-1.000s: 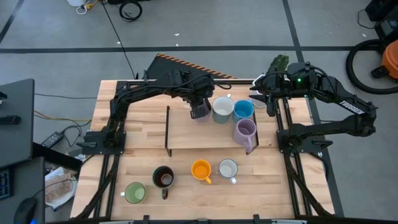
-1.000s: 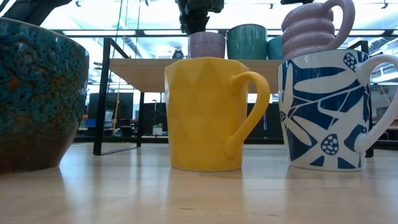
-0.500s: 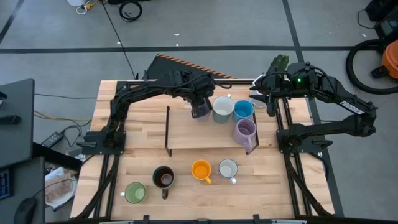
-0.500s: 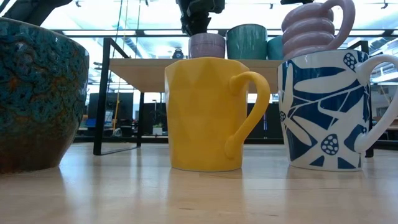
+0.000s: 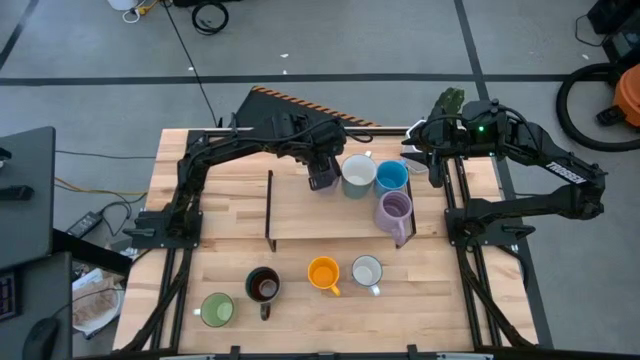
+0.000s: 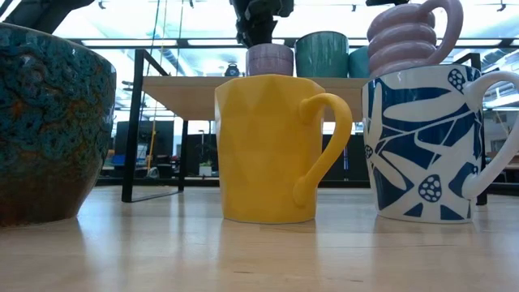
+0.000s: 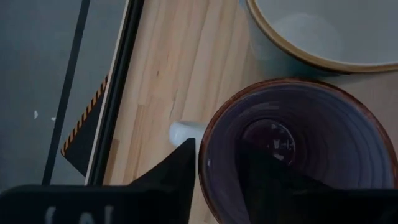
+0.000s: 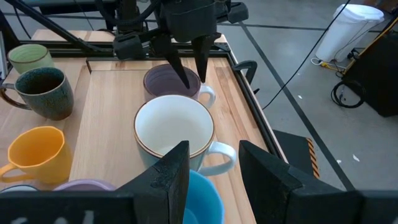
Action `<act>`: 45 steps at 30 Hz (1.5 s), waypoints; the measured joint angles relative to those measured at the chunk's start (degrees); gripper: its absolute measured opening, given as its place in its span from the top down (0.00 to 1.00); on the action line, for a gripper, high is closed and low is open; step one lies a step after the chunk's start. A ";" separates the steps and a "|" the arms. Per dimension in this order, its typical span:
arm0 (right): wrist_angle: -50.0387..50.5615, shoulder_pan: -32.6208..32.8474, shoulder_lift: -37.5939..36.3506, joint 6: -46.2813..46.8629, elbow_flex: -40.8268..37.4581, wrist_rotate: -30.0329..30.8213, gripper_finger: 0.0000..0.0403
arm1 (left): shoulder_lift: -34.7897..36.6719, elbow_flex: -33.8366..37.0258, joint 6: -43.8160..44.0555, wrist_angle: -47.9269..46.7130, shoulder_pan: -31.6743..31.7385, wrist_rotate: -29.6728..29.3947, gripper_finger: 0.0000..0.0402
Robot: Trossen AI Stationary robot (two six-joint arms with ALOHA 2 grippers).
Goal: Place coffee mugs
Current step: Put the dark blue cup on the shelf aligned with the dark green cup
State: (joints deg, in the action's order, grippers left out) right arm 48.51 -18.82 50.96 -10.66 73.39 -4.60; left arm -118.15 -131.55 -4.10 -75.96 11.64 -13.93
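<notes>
Wooden shelf holds the purple mug now beside the white mug; left gripper has just spread apart, letting go. Right gripper waits open nearby. Four mugs remain below.

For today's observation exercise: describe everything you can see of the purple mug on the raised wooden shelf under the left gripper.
The purple mug is small, round and looks like glazed ceramic, lavender outside, darker purple inside with a brownish rim, and seemingly empty. It stands upright on the wooden shelf, at the end of a row beside the white mug; contact between them is unclear. A pale handle sticks out from its side. The left gripper hangs over it, fingers apart, straddling its rim wall, one finger inside and one outside.
</notes>
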 joint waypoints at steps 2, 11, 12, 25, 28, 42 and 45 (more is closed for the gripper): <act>0.00 0.01 0.02 0.02 -0.01 0.00 0.64 | 0.00 0.00 0.00 0.00 0.00 0.00 0.67; 0.02 0.01 0.00 0.02 0.01 0.00 0.64 | 1.64 -0.01 -1.48 0.14 0.21 0.00 0.56; 0.02 0.01 0.00 0.02 -0.01 0.00 0.64 | 2.17 -0.03 -1.64 0.40 0.23 -0.02 0.55; -0.02 1.42 -0.74 0.76 -0.01 0.00 0.64 | 9.99 -0.07 -3.08 -0.41 -3.01 9.67 0.55; -1.03 4.58 -1.46 1.91 -0.01 0.00 0.64 | 11.37 -0.07 -3.11 -1.04 -6.47 10.18 0.55; -7.65 28.33 4.68 5.99 -2.39 9.61 0.66 | 11.39 -0.07 -7.58 -0.83 -17.23 11.43 0.55; -7.64 32.51 7.10 5.91 -1.52 10.90 0.66 | 11.39 -0.07 -7.94 -0.85 -16.96 12.06 0.55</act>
State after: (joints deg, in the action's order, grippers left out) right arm 40.87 13.69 58.07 -4.75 71.87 6.30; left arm -106.76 -131.61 -12.03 -76.82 -5.32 -1.87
